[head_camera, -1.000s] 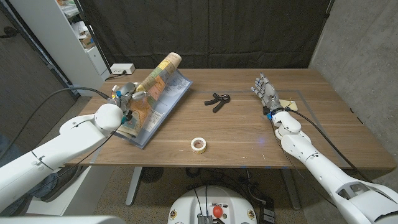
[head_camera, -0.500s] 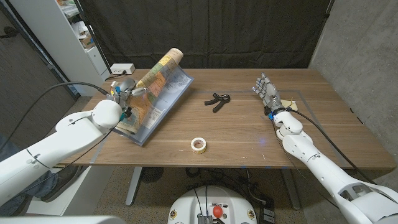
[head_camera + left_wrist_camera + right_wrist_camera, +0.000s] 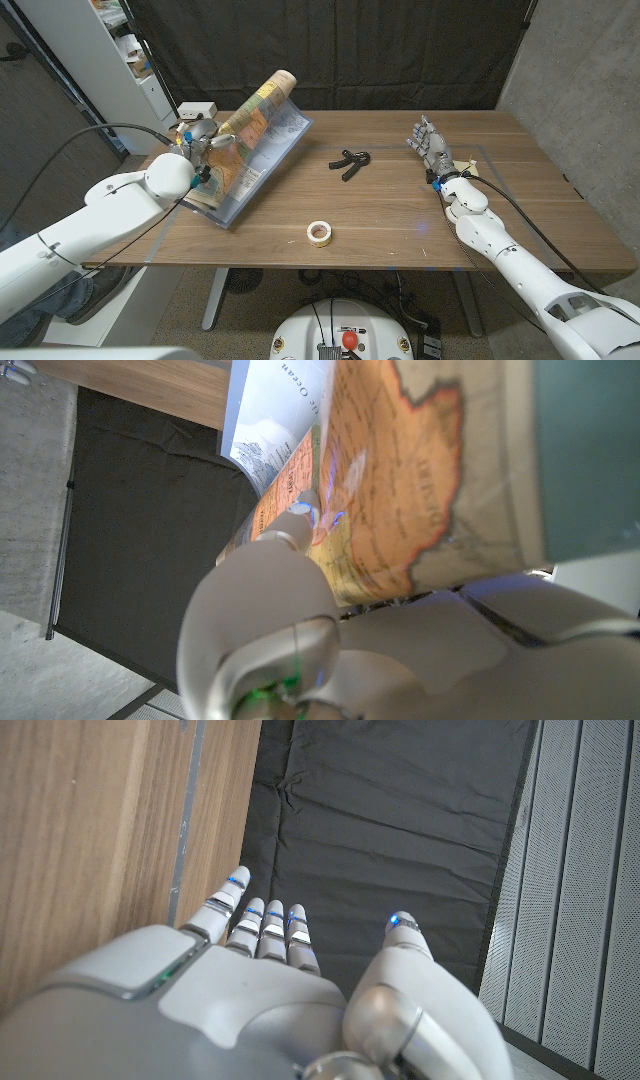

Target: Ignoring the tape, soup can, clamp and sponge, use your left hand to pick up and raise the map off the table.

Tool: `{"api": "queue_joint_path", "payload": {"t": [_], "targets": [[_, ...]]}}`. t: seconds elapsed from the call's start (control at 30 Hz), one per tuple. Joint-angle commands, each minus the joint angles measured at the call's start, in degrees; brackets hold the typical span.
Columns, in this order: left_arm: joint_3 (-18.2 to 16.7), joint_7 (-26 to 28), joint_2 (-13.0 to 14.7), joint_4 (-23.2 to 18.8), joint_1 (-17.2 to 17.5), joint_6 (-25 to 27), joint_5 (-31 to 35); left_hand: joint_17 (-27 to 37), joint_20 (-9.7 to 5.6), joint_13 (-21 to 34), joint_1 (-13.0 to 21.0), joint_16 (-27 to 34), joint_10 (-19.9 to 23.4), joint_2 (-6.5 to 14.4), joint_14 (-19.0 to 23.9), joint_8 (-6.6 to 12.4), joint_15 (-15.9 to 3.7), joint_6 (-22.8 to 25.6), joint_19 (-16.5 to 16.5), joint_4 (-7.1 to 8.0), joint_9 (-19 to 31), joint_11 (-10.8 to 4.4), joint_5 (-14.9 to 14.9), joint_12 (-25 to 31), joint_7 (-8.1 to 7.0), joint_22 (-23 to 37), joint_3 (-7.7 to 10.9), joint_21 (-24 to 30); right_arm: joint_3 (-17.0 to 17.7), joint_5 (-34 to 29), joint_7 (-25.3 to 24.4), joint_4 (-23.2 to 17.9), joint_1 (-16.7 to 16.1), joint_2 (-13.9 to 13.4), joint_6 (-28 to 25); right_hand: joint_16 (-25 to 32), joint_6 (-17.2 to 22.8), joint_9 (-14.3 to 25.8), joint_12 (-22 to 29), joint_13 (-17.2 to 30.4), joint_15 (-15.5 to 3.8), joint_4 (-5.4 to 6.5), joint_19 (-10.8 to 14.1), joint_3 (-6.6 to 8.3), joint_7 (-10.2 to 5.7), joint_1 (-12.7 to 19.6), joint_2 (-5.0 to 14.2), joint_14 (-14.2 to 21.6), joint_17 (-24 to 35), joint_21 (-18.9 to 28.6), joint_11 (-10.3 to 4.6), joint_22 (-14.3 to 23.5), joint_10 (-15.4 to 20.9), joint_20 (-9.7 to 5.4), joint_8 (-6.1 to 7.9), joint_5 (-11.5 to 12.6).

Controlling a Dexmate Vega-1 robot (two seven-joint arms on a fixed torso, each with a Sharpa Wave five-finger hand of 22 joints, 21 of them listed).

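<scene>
The map [image 3: 248, 150] is a half-rolled, colourful sheet with a pale blue border, tilted up at the table's left side in the head view. My left hand [image 3: 198, 148] grips its near left edge and holds it raised, the lower corner close to the table top. In the left wrist view the map [image 3: 400, 470] shows orange and tan regions right against my left hand [image 3: 285, 610], whose fingers wrap it. My right hand [image 3: 428, 148] stands at the right side of the table, fingers apart, holding nothing; it also shows as my right hand [image 3: 250, 990] over the wood.
A black clamp [image 3: 348, 163] lies at the table's middle back. A roll of tape [image 3: 319, 233] sits near the front edge. A yellowish sponge [image 3: 464, 168] lies beside my right wrist. A white shelf [image 3: 120, 60] stands at back left.
My left hand has lifted the map higher and tilted it steeper; the rolled end has risen. My right hand has stayed where it was.
</scene>
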Motion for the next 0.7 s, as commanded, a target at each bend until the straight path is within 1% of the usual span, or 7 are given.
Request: {"api": "queue_joint_path", "payload": {"t": [0.03, 0.7], "targets": [[-1.9, -0.3, 0.6, -1.5, 0.4, 0.5, 0.0, 0.2, -0.02, 0.3, -0.3, -0.2, -0.1, 0.0, 0.4, 0.17, 0.48, 4.2, -0.2, 0.78, 3.6, -0.05, 0.0, -0.1, 0.20, 0.1, 0.74, 0.3, -0.1, 0.0, 0.7, 1.2, 1.0, 0.4, 0.2, 0.3, 0.5, 0.2, 0.0, 0.2, 0.08, -0.07, 0.4, -0.22, -0.17, 0.1, 0.56, 0.2, 0.3, 0.0, -0.22, 0.2, 0.5, 0.05, -0.12, 0.0], [-4.4, -0.8, 1.6, -4.8, 1.0, 1.7, 1.1, 0.3, 0.33, 0.8, -0.2, -0.3, -0.4, 0.1, 0.0, -0.10, 1.00, 3.8, -1.1, 0.55, 3.7, 0.01, -0.1, -0.4, 0.25, 0.1, 0.76, 0.2, 0.2, 0.3, 0.7, 1.6, 1.1, 0.4, 0.3, 0.3, 0.5, 0.2, 0.0, 0.2, 0.03, -0.11, 0.4, -0.21, -0.19, 0.1, 0.70, 0.3, 0.3, 0.0, -0.34, 0.2, 0.5, 0.02, -0.13, 0.0]]}}
